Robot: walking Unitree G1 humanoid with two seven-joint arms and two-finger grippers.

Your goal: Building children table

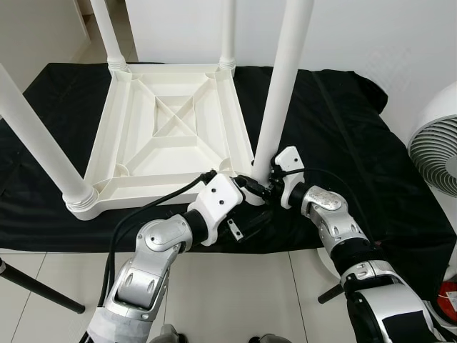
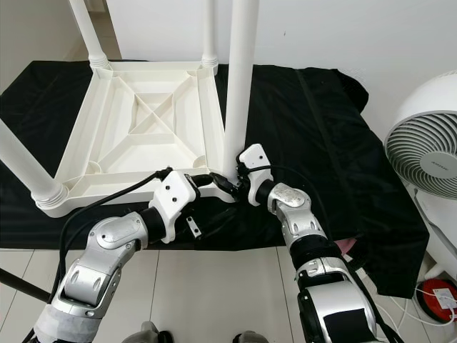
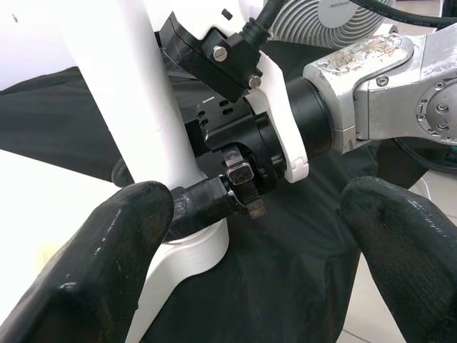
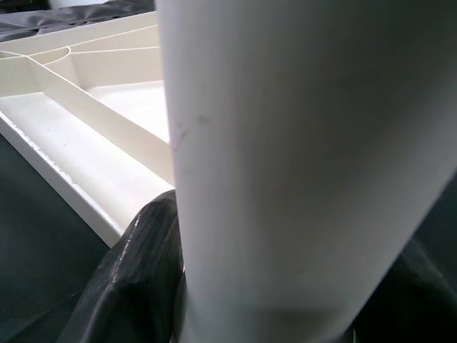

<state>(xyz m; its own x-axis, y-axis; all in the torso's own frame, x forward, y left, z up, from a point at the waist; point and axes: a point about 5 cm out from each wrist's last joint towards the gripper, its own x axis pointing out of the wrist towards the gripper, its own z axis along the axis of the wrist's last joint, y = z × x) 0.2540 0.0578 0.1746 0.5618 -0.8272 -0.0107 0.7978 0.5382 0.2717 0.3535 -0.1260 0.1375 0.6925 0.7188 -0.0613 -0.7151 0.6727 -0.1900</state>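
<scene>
A white plastic children's table [image 1: 171, 121] lies upside down on a black cloth [image 1: 343, 143], its legs pointing up. The near right leg [image 1: 282, 78] stands in its corner socket. My right gripper [image 1: 265, 183] is shut on the base of this leg; in the right wrist view the leg [image 4: 285, 157] sits between the black fingers [image 4: 136, 286]. My left gripper [image 1: 251, 207] is open just in front of that corner, its fingertips [image 3: 107, 264] spread wide and facing the right wrist and the leg's base [image 3: 153, 107].
Three more legs stand up: near left [image 1: 43, 143], far left [image 1: 107, 32], far right [image 1: 227, 32]. A white fan [image 1: 439, 146] stands at the right. A black stand leg [image 1: 36, 289] crosses the tiled floor at the left. A red object [image 2: 439, 300] lies bottom right.
</scene>
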